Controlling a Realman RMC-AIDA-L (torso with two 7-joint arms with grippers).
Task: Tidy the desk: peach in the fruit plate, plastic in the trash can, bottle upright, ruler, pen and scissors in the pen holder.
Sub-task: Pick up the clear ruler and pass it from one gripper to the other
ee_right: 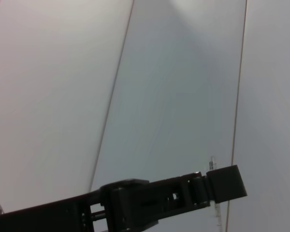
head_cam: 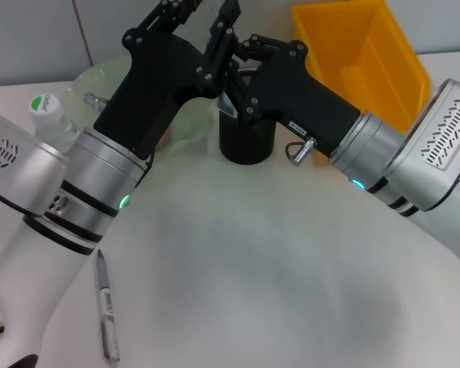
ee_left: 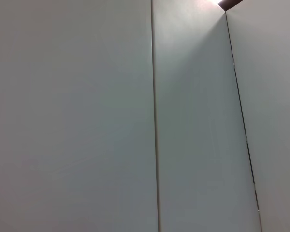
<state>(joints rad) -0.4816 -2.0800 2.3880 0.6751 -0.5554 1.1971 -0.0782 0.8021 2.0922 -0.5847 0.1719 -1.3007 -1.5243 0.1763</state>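
Note:
The black pen holder (head_cam: 245, 144) stands at the back centre, its mouth mostly hidden by my two arms. A pale clear strip (head_cam: 228, 103), perhaps the ruler, shows at its rim between the arms. My left gripper (head_cam: 178, 9) and right gripper (head_cam: 230, 15) are both raised above the holder, the left one cut off by the top edge. A grey pen (head_cam: 106, 310) lies on the table at the front left. The bottle (head_cam: 47, 115) with a green-marked cap stands at the left. The green fruit plate (head_cam: 100, 77) is behind my left arm. The scissors are not visible.
The yellow bin (head_cam: 360, 54) stands at the back right. The left wrist view shows only pale wall panels (ee_left: 87, 116). The right wrist view shows wall panels and a black finger linkage (ee_right: 174, 198) with a thin clear strip (ee_right: 212, 164) behind it.

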